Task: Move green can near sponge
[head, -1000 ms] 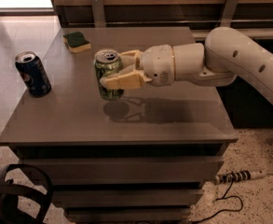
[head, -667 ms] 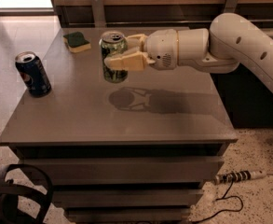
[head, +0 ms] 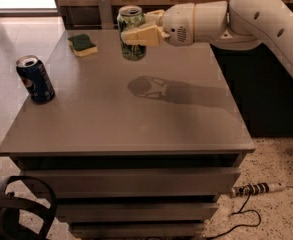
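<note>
The green can (head: 131,48), with a pale leafy pattern and a silver top, is held upright above the grey table (head: 126,119), toward its back middle. My gripper (head: 136,30) is shut on the green can, reaching in from the right on a white arm. The sponge (head: 82,44), dark green on top and pale yellow below, lies flat at the back left of the table, a short way left of the can.
A dark blue Pepsi can (head: 35,79) stands near the table's left edge. The table has drawers below its front edge. A power strip (head: 258,188) with a cable lies on the floor at the right. A dark wall runs behind the table.
My gripper has lifted the green can off the table and carried it toward the back, closer to the sponge. The Pepsi can and sponge have not moved.
</note>
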Action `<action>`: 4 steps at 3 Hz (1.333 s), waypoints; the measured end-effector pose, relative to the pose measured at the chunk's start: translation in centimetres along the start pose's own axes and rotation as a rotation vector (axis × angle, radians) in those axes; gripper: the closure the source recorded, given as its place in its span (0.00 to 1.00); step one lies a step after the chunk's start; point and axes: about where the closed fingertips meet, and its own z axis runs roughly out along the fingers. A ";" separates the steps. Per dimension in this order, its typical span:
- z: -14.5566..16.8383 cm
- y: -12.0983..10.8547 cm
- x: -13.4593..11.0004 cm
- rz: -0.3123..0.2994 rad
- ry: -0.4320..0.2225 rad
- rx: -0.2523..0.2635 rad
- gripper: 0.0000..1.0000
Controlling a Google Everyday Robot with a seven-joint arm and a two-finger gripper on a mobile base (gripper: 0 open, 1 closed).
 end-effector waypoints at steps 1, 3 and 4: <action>-0.1 -3.5 0.3 0.014 0.034 0.089 1.00; 2.2 -3.2 1.2 0.020 0.071 0.094 1.00; 5.3 -4.7 2.0 0.036 0.052 0.085 1.00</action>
